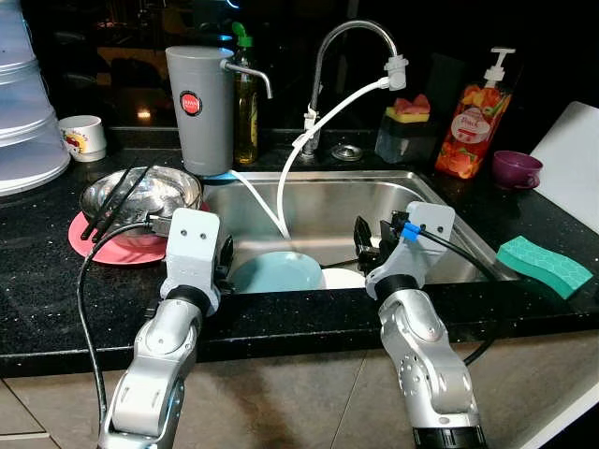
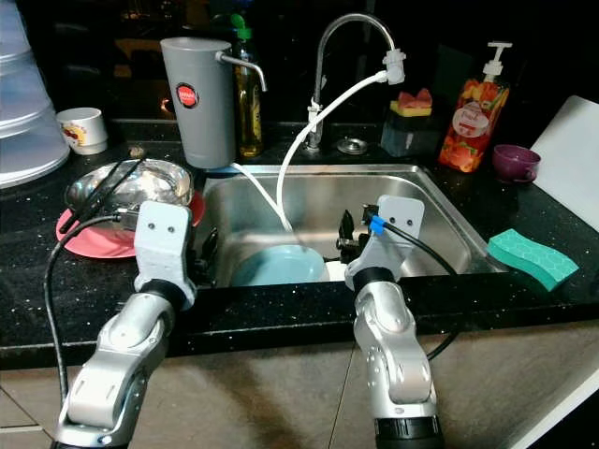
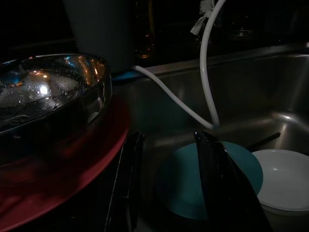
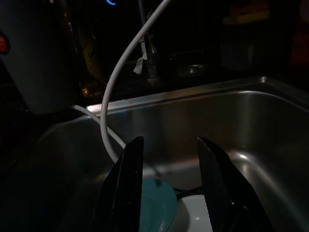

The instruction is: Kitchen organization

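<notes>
The tidying looks like it has hardly begun. A blue plate (image 1: 277, 273) and a white bowl (image 3: 282, 180) lie at the bottom of the sink (image 1: 328, 201), near its front edge, and a metal bowl (image 1: 140, 195) sits on a pink plate (image 1: 103, 245) on the counter by the sink's left edge. The blue plate is round, flat and smooth. The left gripper (image 3: 169, 188) and right gripper (image 4: 169, 188) hang over the sink's front edge, fingers apart, holding nothing.

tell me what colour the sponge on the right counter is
Teal green sponge, lying on the black counter right of the sink; the left eye view shows it best.
</notes>
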